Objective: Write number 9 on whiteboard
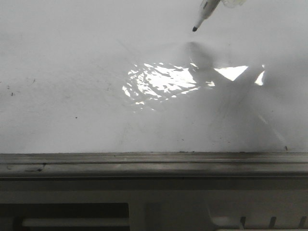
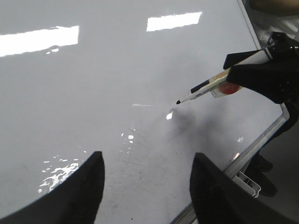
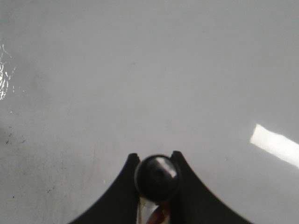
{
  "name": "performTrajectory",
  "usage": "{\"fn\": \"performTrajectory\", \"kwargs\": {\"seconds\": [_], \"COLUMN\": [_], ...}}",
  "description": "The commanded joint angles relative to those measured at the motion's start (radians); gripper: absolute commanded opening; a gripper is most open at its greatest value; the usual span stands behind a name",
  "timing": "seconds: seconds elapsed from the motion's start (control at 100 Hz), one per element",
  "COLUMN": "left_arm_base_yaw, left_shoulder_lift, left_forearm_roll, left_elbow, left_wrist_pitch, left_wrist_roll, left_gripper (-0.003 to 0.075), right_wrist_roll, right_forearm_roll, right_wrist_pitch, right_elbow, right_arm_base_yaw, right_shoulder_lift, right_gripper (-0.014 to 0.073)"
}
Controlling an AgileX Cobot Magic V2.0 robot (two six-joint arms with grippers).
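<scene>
The whiteboard (image 1: 72, 96) lies flat, glossy white with smudges and glare; it also shows in the left wrist view (image 2: 93, 93) and the right wrist view (image 3: 140, 70). No number 9 shows on it. My right gripper (image 3: 156, 157) is shut on a white marker (image 1: 206, 13) with a black tip. The tip hovers just above the board a little right of centre. In the left wrist view the marker (image 2: 205, 88) sticks out of the right gripper (image 2: 261, 74). My left gripper (image 2: 147, 161) is open and empty above the board's near part.
A grey metal ledge (image 1: 154, 163) runs along the board's near edge, also in the left wrist view (image 2: 252, 149). Small dark specks (image 1: 9, 89) mark the board's left part. Bright glare (image 1: 159, 82) sits mid-board.
</scene>
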Motion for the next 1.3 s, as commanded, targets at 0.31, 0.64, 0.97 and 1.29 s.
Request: {"fn": "performTrajectory", "kwargs": {"seconds": [0.31,0.64,0.97,1.29], "left_arm_base_yaw": [0.002,0.002,0.002,0.002], "left_shoulder_lift": [0.006,0.006,0.006,0.006], "left_forearm_roll": [-0.060,-0.060,-0.060,-0.060], "left_elbow": [-0.027,-0.027,-0.027,-0.027], "left_wrist_pitch": [-0.018,-0.018,-0.018,-0.016], "left_wrist_roll": [-0.009,-0.009,-0.009,-0.009], "left_gripper": [0.0367,0.0367,0.0367,0.0367], "right_wrist_roll": [0.000,-0.009,-0.009,-0.010], "right_forearm_roll": [0.011,0.009,-0.023,-0.023], "right_wrist_pitch": [0.020,0.276,0.257,0.403], "right_elbow": [-0.100,-0.129,-0.236,-0.259], "right_arm_base_yaw": [0.012,-0.009,-0.051,-0.051], "right_shoulder_lift": [0.120,0.067,0.091,0.109], "right_gripper": [-0.0074,-0.0074,-0.0074,-0.0070]}}
